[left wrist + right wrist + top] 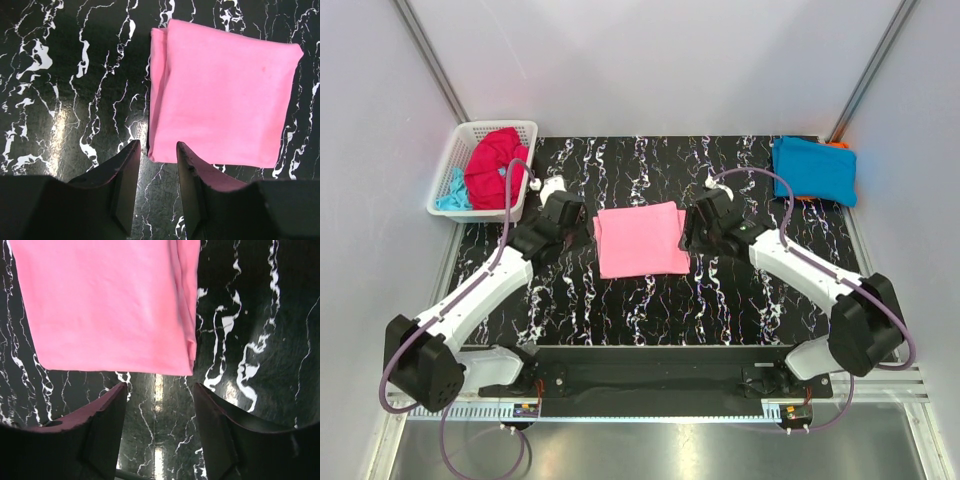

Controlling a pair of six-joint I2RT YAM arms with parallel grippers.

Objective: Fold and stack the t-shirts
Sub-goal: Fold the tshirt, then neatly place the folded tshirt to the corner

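The folded pink t-shirt point(640, 240) lies flat between both claws, just ahead of each. The left gripper point(157, 147) stands part open and empty at its corner; the right gripper point(160, 387) gapes wider, also empty. Only the top view shows the folded blue t-shirt point(813, 168), out beyond the right claw, which is probably the nearer carrier.

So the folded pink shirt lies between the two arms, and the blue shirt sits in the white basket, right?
Not quite. The blue shirt lies folded at the far right corner of the table, not in the white basket. The basket holds a red shirt and an aqua shirt. The top view shows this. The rest is right.
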